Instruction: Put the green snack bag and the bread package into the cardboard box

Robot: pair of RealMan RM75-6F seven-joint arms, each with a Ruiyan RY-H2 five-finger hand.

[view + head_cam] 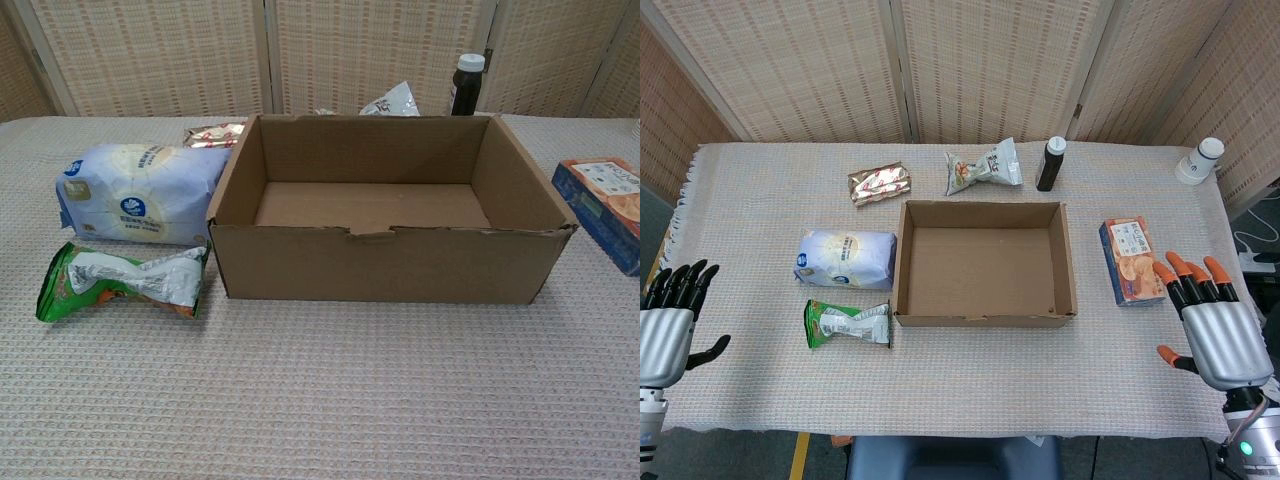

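Nothing is packed yet: the cardboard box [984, 265] sits empty at mid-surface. The green snack bag [847, 324] lies just beside its front-left corner, toward the surface's front edge; the bread package [846, 259] lies behind the bag, beside the box's left wall. Both transfers remain. The left hand [668, 322] hangs at the left edge, the right hand [1212, 325] near the right edge, both spread and holding nothing. Open surface lies along the front edge.

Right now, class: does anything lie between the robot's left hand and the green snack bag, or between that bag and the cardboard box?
Nothing visible does. The left hand, open, has only bare cloth between it and the green snack bag. The bag lies just left of the cardboard box, whose interior is empty; only the box's own wall must be cleared.
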